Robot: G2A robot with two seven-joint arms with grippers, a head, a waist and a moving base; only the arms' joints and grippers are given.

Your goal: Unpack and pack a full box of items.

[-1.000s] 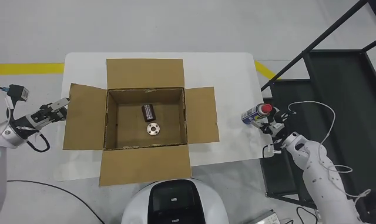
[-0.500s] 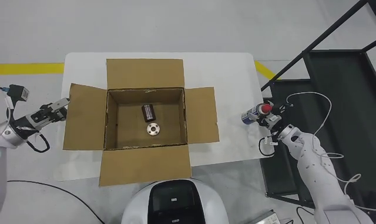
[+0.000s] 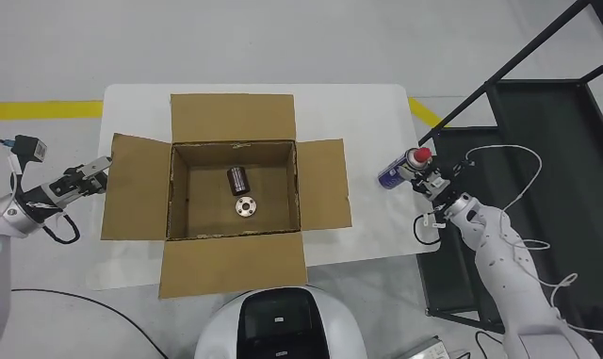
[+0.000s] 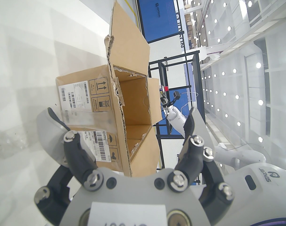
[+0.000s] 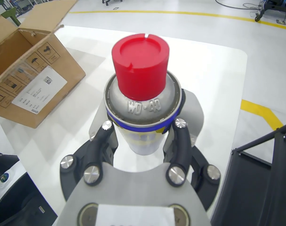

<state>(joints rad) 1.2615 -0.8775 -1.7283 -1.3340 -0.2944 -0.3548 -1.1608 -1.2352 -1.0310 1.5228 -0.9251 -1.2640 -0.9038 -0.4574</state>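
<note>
Hidden/hard to tell: part of spray can upper body is covered by R gripper, fingers clamped on its sides. Can't tell if the can base touches the table.

Top view: cardboard box mid-table, four flaps spread flat. A dark cylinder and a round metal disc lie near each other on the floor, apart. Left wrist view gives the box's labelled side wall plus an inner wall, floor blocked by the near wall.

Top view also shows the can tilted, red cap toward the R arm.

Edges: can sits near table's R edge, apart from the R flap, bare tabletop between. Black rack just beside that edge. L gripper just off the L flap, fingers apart, holding nothing.
</note>
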